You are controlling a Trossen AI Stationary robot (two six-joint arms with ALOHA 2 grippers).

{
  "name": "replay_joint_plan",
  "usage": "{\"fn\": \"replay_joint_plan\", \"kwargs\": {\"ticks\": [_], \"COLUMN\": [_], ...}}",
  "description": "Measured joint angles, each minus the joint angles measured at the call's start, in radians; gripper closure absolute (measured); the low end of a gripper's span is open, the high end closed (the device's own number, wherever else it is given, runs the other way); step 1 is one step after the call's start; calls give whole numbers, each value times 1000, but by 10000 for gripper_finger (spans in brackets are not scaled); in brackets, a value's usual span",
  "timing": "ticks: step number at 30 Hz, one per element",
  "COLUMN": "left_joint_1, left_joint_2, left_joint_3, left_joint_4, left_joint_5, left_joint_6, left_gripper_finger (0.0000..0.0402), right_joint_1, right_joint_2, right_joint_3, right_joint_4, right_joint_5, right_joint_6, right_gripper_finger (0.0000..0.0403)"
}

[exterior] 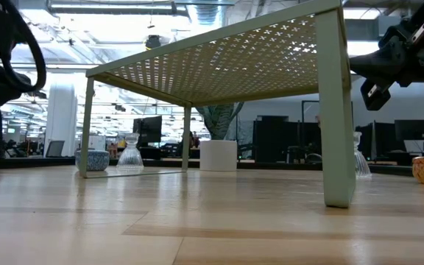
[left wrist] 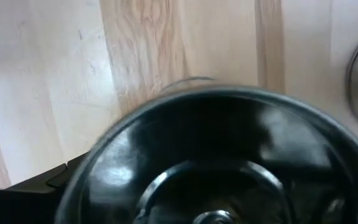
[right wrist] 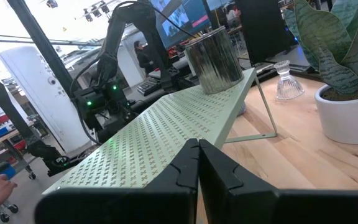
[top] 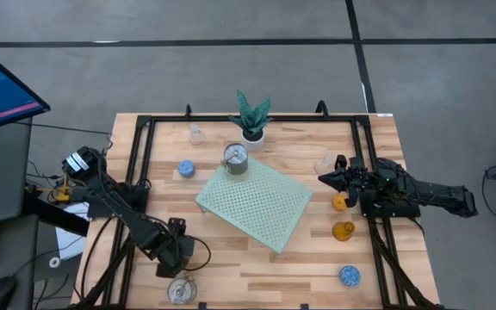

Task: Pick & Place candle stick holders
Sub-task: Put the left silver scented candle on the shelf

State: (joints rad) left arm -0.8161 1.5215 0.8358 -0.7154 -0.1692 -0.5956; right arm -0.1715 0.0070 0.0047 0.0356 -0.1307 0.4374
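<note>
Reaching down at the table's near-left corner, the left arm bends at the elbow and points its left gripper (top: 182,277) at a shiny silver holder (top: 180,290) standing by the table's front edge. Its jaws stand fully apart and hold a dark round holder. In the left wrist view this held holder's dark, glossy round rim (left wrist: 229,155) fills most of the picture.

The right arm lies stretched low along the right edge of the table (top: 231,267), its right gripper (top: 328,178) pointing inward with the 2 dark fingers (right wrist: 197,165) pressed flat together, empty.

A pale green perforated mat (top: 255,203), really a small metal shelf on 4 thin legs, sits at the centre. 1 silver metal cup (top: 235,158) with a polished, mirror-like wall stands on its far corner. Beside it is a plant (top: 252,116) with stiff striped leaves in a smooth white pot.

Other holders are spread on the pale wood: a clear ribbed glass one (top: 196,133) at the far left, a blue bumpy one (top: 186,169) near the mat, another clear glass one (top: 324,165) just by the right claw, an orange one (top: 340,202), an amber glass one (top: 344,230) and a second blue bumpy one (top: 350,275) at the near right.

No readable writing shows on any of them.
</note>
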Motion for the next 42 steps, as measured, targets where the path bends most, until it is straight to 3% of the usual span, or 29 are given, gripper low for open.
{"fn": "replay_joint_plan", "kwargs": {"ticks": [28,42], "left_joint_1": [-2,72], "left_joint_2": [0,-42], "left_joint_3": [-6,-7], "left_joint_4": [1,10], "left_joint_5": [-32,-101], "left_joint_6": [44,43], "left_gripper_finger": [2,2], "right_joint_1": [0,0], "right_joint_2": [0,0], "right_joint_3": [0,0], "right_joint_4": [0,0], "right_joint_5": [0,0], "right_joint_6": [0,0], "right_gripper_finger": [403,403]}}
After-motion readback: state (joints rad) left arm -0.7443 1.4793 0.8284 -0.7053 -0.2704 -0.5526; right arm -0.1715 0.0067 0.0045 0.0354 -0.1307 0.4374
